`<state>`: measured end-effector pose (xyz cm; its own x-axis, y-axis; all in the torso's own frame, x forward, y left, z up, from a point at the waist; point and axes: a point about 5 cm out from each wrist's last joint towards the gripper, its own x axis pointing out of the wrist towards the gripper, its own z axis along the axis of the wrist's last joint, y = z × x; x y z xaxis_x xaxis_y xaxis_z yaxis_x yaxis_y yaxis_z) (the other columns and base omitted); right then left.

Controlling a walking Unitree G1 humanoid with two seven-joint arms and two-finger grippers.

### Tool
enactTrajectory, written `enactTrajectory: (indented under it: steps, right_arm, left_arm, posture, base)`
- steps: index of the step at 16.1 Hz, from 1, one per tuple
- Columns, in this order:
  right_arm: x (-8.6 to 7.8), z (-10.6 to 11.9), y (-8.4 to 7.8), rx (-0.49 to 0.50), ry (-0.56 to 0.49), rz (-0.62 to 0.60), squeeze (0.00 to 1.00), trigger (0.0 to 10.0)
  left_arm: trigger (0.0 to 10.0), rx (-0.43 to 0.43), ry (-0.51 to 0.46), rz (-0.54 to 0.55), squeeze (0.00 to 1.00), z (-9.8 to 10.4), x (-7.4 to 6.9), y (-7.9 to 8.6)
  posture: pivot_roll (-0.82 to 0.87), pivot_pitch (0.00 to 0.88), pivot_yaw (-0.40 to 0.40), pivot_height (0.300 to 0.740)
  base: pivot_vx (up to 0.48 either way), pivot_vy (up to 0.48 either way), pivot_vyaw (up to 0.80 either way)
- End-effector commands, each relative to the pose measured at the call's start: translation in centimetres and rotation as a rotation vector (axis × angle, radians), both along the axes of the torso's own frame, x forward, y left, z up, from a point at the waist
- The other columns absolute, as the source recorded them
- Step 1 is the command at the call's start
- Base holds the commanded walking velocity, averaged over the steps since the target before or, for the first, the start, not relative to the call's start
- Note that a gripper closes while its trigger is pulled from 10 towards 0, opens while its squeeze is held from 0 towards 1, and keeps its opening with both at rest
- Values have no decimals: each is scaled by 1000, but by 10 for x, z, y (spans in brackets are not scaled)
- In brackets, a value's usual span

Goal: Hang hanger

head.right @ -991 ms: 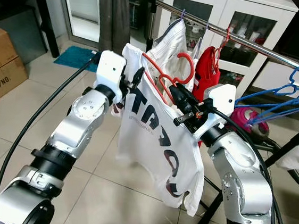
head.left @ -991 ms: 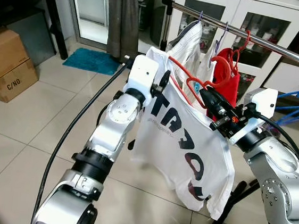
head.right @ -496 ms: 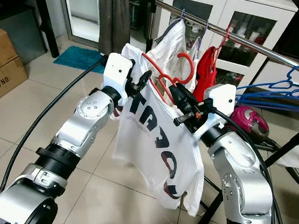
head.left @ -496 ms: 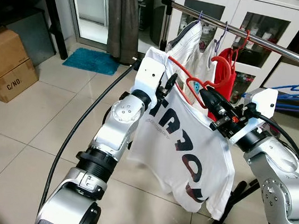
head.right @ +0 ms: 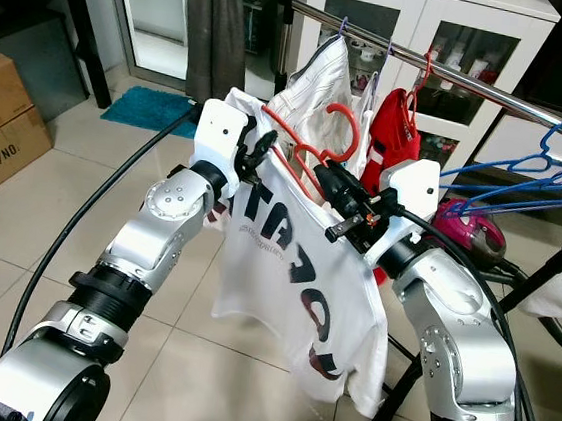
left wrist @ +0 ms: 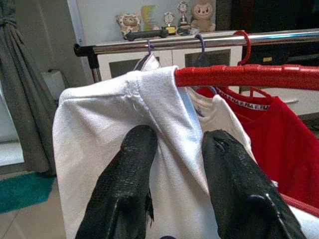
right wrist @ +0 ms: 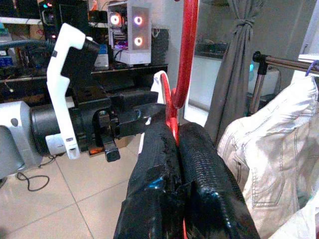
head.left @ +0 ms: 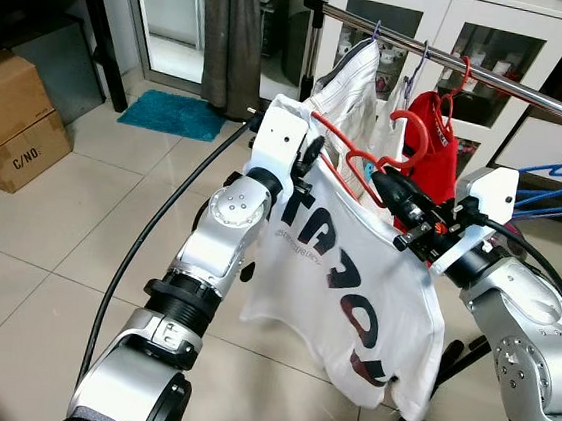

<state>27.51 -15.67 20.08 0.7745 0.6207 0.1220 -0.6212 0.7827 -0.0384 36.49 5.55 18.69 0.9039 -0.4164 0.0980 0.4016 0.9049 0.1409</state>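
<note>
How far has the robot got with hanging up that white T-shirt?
Done: the white T-shirt is already on the red hanger. In hand: the right tool is shut on the hanger near its neck, and the left tool is open around the shirt's shoulder. Left: the hook is below the metal rail, not yet over it.

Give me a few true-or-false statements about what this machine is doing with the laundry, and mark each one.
1. The right end effector is shut on the red hanger. True.
2. The white T-shirt on that hanger is plain, with no print. False: it bears large dark lettering.
3. The hanger's hook already sits on the metal rail. False: the hook hangs below the rail, not yet on it.
4. A red garment hangs on the rail. True.
5. The left end effector holds a blue hanger. False: its fingers straddle the T-shirt's shoulder.
</note>
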Motion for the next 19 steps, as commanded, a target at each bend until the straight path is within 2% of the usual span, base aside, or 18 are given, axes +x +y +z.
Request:
enactTrajectory:
  steps: [1,9,15,19]
  right_arm:
    - [-2,6,3,-17,-46,24,0,0]
    - [-1,3,4,-39,-38,48,0,0]
    - [0,3,5,-40,-38,55,0,0]
    - [3,-7,-3,-98,-5,-21,0,0]
  left_arm:
    - [0,4,16,12,0,-1,0,1]
    - [0,-18,49,0,0,-9,-14,0]
    - [0,-20,60,53,0,-7,-11,12]
    - [0,-54,-26,48,0,16,-15,22]
  posture:
    - [-16,0,5,740]
    - [-3,0,8,740]
    - [-1,0,9,740]
    - [1,0,14,740]
  base:
    - [0,0,0]
    - [0,0,0]
    - [0,0,0]
    - [0,0,0]
